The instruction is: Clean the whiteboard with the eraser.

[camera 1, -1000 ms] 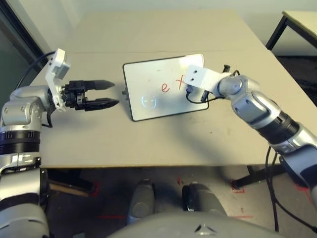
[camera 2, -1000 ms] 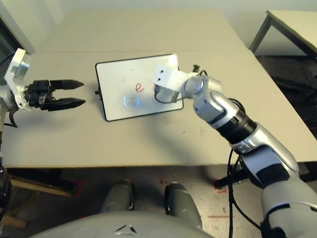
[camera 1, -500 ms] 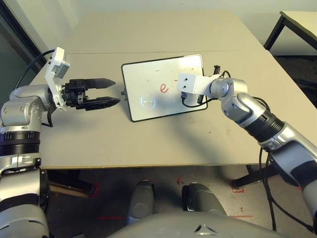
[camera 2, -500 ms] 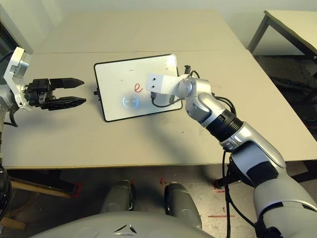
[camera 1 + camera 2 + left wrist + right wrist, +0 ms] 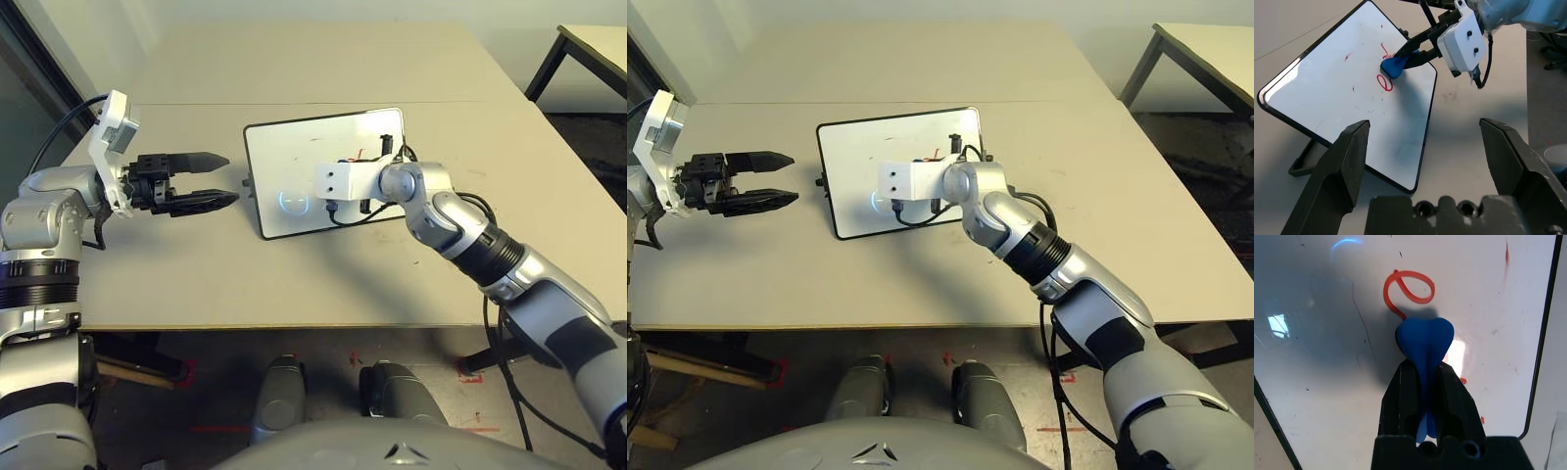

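**Eraser on the board beside a red loop**

The bench (image 5: 294,274) is a broad beige top with a seam running across it behind the board. A second table (image 5: 588,44) with dark legs stands off at the far right, well apart.

The whiteboard (image 5: 294,157) is propped up at a tilt near the bench's middle, turned at a slant, with a small black knob jutting from its left edge toward the left arm. A round glare of light sits on its near-left part. The right forearm reaches across the board's near-right corner and covers part of the surface there in the head views.

The left pincer (image 5: 217,179) hovers over bare bench to the left of the board, near that knob and not touching it, its two fingers spread apart.

The right pincer (image 5: 1422,374) is clamped on the eraser (image 5: 1424,340), fingers pressed to both sides of its narrow middle. The eraser's rounded blue end rests on the board.

The writing: a red looped mark like a small "e" (image 5: 1408,289), its tail running down to the eraser's tip. A few red specks and faint streaks lie near the frame; nothing else is readable.
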Controlling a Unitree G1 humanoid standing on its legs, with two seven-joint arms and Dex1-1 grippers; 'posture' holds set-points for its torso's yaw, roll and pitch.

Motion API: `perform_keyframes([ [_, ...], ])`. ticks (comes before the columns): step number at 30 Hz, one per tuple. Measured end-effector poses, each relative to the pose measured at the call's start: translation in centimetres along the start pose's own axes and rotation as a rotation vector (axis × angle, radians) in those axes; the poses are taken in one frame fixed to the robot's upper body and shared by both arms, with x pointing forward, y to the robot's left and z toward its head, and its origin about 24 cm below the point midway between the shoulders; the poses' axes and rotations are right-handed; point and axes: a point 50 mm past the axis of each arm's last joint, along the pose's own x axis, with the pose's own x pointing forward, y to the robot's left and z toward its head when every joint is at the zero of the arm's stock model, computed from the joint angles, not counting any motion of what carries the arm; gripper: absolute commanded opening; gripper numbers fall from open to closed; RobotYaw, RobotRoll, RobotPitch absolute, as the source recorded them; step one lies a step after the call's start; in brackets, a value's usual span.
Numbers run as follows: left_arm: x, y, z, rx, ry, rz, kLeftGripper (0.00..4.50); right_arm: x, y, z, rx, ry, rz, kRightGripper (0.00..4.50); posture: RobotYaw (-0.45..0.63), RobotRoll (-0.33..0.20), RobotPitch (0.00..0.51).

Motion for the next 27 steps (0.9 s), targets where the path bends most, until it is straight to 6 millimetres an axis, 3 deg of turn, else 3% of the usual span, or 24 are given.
perform_keyframes([
  [17, 0.1, 0.1, 0.2, 0.006, -0.002, -0.002, 4.5, -1.3, -0.1, -5.7, -0.016, 0.165, 0.03, 0.24, 0.27, 0.0, 0.017],
  [27, 0.1, 0.1, 0.2, 0.006, -0.001, -0.002, 4.5, -1.3, 0.1, -4.7, -0.009, 0.132, 0.035, 0.24, 0.28, 0.0, 0.024],
])
